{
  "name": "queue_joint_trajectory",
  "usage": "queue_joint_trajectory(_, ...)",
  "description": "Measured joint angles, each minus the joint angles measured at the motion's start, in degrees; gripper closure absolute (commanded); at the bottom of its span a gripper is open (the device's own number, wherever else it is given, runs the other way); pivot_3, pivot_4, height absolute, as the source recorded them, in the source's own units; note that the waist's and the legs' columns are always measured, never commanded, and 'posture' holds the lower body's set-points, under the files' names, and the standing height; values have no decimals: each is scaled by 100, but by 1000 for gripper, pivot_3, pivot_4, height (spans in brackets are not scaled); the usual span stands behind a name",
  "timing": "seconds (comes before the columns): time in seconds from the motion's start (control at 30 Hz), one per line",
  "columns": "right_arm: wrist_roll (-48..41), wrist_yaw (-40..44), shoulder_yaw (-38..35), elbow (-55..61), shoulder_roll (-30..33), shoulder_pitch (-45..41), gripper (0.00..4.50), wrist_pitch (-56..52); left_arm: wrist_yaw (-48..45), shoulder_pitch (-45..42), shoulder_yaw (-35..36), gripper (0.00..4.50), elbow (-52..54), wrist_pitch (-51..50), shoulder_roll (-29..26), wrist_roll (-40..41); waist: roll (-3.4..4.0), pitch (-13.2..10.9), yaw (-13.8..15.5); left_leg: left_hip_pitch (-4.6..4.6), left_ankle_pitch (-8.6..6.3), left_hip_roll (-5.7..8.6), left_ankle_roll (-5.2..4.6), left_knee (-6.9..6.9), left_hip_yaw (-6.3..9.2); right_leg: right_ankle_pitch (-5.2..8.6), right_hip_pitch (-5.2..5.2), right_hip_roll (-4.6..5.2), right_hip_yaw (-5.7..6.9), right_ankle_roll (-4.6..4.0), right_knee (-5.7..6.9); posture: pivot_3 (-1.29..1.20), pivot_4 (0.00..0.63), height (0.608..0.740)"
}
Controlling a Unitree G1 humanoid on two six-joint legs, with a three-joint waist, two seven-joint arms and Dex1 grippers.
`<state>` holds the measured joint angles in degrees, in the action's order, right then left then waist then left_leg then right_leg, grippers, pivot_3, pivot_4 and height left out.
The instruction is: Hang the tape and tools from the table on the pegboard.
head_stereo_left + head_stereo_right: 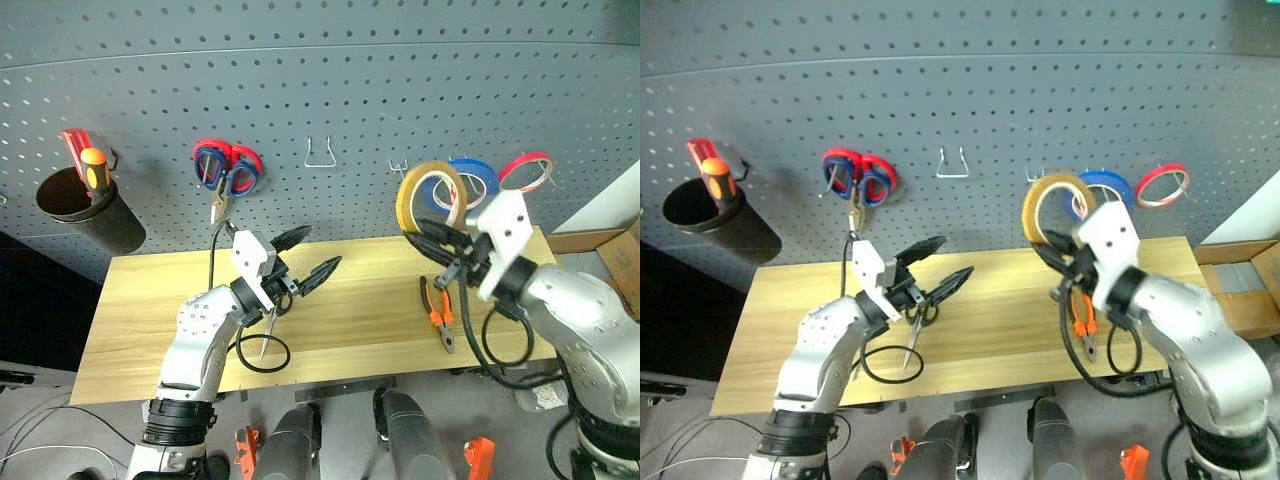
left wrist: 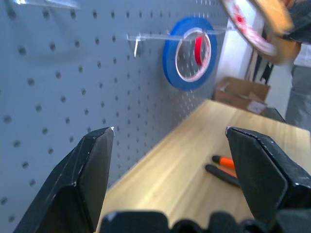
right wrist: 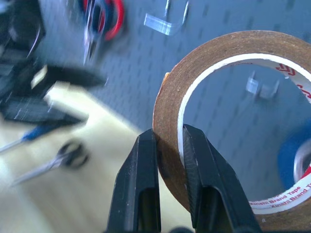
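Pinching the tape (image 3: 228,121) by its wall, the right claw (image 3: 170,145) is holding it up before the pegboard (image 1: 320,90), off the counter (image 1: 350,300). The left claw (image 1: 305,265) is hanging spread, empty. Such a thin pinch could let the ring twist and miss its hook.

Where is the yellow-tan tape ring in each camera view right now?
Left eye view: tape held up by the right gripper, right of centre.
Right eye view: upper right of centre.
Left wrist view: top right corner.
Right wrist view: centre-right, pinched.
Shared landmark: blue tape ring on the pegboard.
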<state>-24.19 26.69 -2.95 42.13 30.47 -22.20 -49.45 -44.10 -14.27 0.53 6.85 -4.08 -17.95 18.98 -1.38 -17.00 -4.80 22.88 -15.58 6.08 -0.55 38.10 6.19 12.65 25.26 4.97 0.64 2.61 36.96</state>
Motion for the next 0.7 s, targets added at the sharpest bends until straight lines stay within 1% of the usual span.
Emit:
queue_joint_trajectory(0.07,99,-54,145,-235,-48,-78,4401,196,89,30,0,550,0,4,0,-2,-1,3,12,3,0,2,0,1,1,0,1,1,0,0,0,-202,231,740)
queue_joint_trajectory(0.33,559,0,795,-1468,-364,-345,4401,957,357,131,14,550,183,74,-15,-15,-2,48,11,-1,1,5,0,4,-9,-5,4,0,-2,-5,9,-170,211,740)
queue_joint_trajectory(0.53,969,-45,952,-3300,-1133,-789,4401,2068,557,245,12,550,406,50,-3,-4,-6,71,2,-5,11,2,5,6,-14,-22,7,-7,-2,-9,15,-160,206,740)
queue_joint_trajectory(0.6,1019,12,989,-3729,-1325,-972,3676,2391,598,253,4,550,425,48,-1,-2,-5,73,-1,-6,13,1,6,8,-16,-27,7,-10,-3,-11,14,-155,202,740)
queue_joint_trajectory(0.63,1068,51,1017,-3900,-1375,-1071,3463,2500,602,254,-7,550,432,48,0,-2,-5,73,0,-6,13,1,6,9,-17,-29,7,-10,-4,-11,14,-155,200,740)
queue_joint_trajectory(0.7,1184,66,1098,-4145,-1412,-1210,2788,2548,597,254,-15,550,437,39,-2,1,-5,87,4,-5,14,1,7,12,-16,-30,7,-10,-3,-11,14,-160,203,740)
